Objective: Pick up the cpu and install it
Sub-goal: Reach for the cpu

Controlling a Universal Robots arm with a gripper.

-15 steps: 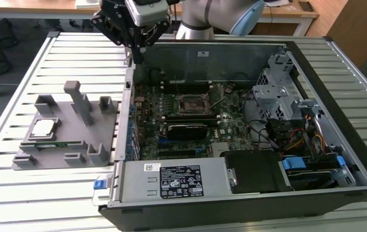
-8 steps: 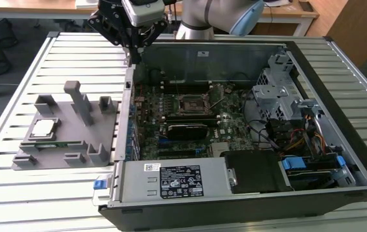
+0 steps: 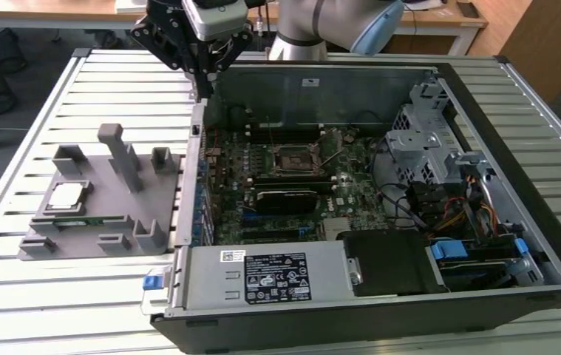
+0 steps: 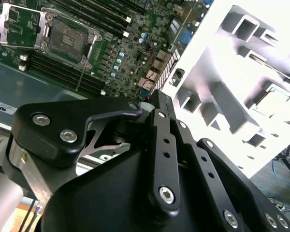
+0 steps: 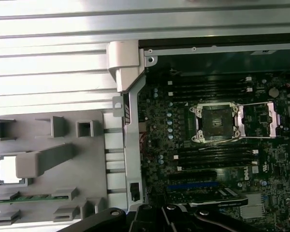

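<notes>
Claw (image 3: pixel 204 81) is hanging above a corner of the open computer case (image 3: pixel 517 185), drawn narrow and gripping nothing.
The cpu (image 3: pixel 66 195) is lying flat in a pocket of the gray holder (image 3: pixel 83 248) on the slatted surface (image 3: pixel 24 303), at the exterior view's left and well apart from the claw. The motherboard socket (image 3: pixel 293 159) is sitting with its cover plate swung aside.

In the first wrist view a gray post (image 5: pixel 43 162) hides part of the cpu (image 5: pixel 7 171).
</notes>
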